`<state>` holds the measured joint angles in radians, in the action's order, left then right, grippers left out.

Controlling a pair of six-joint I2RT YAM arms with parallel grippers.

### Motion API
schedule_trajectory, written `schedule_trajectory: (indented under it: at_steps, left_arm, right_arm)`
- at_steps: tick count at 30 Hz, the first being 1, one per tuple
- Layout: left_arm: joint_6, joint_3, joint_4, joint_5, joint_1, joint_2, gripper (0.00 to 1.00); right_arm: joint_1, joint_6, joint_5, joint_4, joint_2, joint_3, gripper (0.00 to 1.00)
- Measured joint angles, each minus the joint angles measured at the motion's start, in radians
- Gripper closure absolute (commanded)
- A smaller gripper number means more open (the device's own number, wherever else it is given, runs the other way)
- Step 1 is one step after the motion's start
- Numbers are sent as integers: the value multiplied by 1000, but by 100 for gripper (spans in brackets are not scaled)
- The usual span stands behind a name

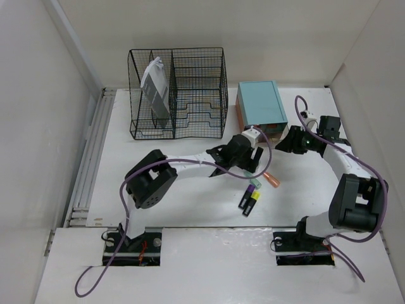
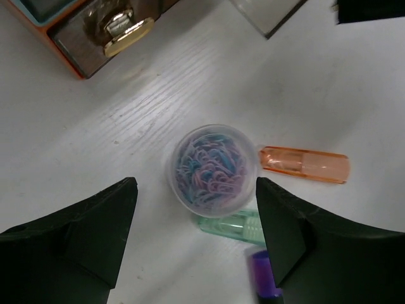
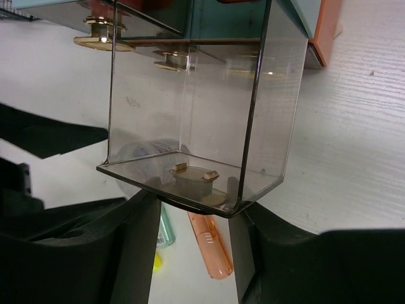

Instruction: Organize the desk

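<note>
only a brown-and-orange corner of the small teal drawer box (image 2: 69, 38) shows to the left wrist; the view's top edge cuts the rest. in front of that box a purple marker cap (image 2: 264, 282) runs off the bottom edge, and a round clear tub of paper clips (image 2: 212, 166) part covers a pale green translucent marker (image 2: 228, 227). from above, the left gripper (image 1: 252, 166) hides that tub. the smoky clear plastic box (image 3: 190, 114) near the drawer box is cut off above.

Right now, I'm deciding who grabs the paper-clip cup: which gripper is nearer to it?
Left. The left gripper hangs over the paper-clip cup, jaws open either side of it. The right gripper is off to its right, holding the clear drawer.
</note>
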<state>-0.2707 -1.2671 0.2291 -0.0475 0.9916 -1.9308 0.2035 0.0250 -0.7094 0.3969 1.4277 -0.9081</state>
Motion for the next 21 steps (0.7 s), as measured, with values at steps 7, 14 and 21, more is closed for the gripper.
schedule_trajectory:
  at_steps: [7,14,21]
  left_arm:
    - [20,-84,-52,-44,2,-79,26]
    - [29,-95,-58,-51,2,-85,26]
    - [32,-75,-29,-33,2,-80,26]
  right_arm:
    - [6,23,-18,24,13,-13,69]
    - [13,45,-45,42,24,-22,70]
    - [15,66,-55,70,28,-32,73]
